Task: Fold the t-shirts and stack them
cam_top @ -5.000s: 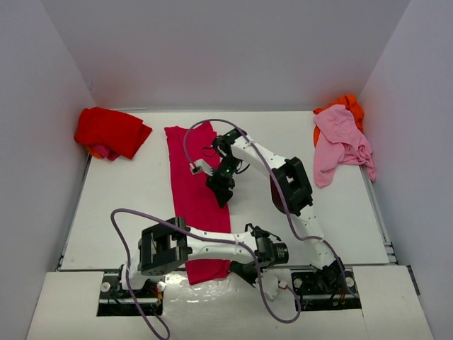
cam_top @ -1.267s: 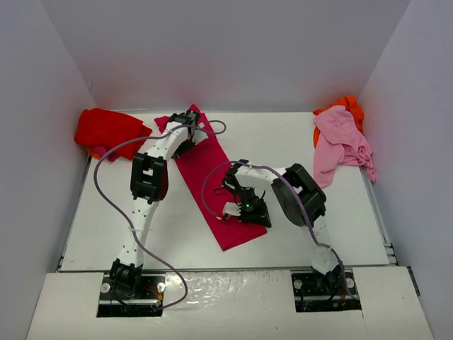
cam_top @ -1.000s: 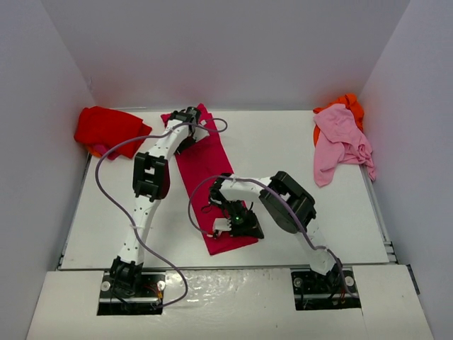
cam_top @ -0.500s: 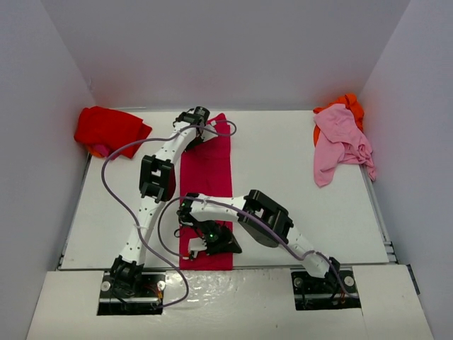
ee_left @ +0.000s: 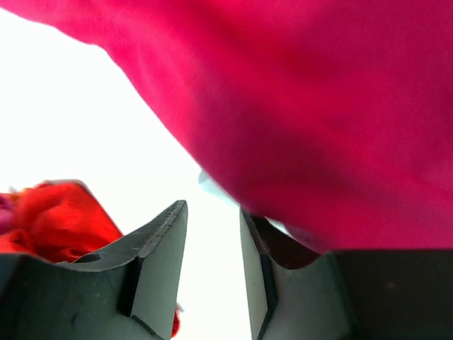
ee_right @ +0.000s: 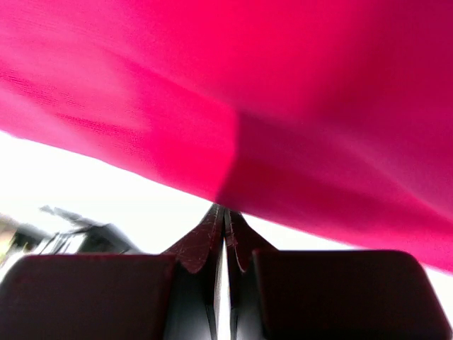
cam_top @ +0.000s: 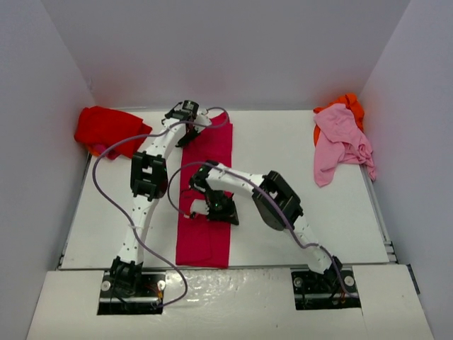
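The crimson-magenta t-shirt (cam_top: 207, 234) lies folded into a long narrow strip running from the table's back to its front edge. My left gripper (cam_top: 185, 115) is at the strip's far left corner. It stands open, the cloth (ee_left: 318, 106) draped over one finger and only white table in the gap (ee_left: 212, 209). My right gripper (cam_top: 215, 210) is over the middle of the strip and shut, its tips (ee_right: 224, 209) meeting the cloth's edge (ee_right: 283, 106). No cloth shows between its fingers. A bright red t-shirt (cam_top: 110, 131) sits bunched at the back left. Pale pink (cam_top: 341, 142) and orange (cam_top: 348, 106) t-shirts are heaped at the back right.
White walls close in the table (cam_top: 297, 134) on the left, back and right. The red t-shirt (ee_left: 56, 219) shows beyond the left fingers. Purple cables loop off both arms above the strip. The arm bases stand at the near edge.
The strip swung from a diagonal to straight front-to-back. The left gripper opened at the far corner. The right gripper, still shut, moved from the strip's near end back to its middle.
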`<action>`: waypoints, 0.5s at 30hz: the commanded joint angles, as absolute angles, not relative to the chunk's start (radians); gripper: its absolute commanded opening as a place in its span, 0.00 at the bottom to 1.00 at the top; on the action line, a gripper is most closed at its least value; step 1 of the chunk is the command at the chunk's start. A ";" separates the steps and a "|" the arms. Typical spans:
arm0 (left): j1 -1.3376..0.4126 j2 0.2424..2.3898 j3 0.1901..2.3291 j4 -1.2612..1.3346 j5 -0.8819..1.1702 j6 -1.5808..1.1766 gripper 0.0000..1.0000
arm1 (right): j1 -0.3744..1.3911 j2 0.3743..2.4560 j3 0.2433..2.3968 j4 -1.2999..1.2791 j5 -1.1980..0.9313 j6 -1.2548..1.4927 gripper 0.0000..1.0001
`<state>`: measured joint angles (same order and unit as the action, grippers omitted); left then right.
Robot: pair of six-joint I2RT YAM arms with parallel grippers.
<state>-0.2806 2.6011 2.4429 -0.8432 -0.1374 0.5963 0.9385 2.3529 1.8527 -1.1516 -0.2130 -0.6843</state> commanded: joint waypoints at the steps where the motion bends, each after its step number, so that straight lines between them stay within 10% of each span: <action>1: -0.265 2.363 2.399 -0.783 -0.060 0.525 0.36 | 0.904 2.240 1.763 -0.832 0.034 -0.697 0.00; 15: -0.264 1.731 1.897 -0.756 0.076 0.580 0.45 | 0.621 1.841 1.669 -0.827 0.181 -0.701 0.07</action>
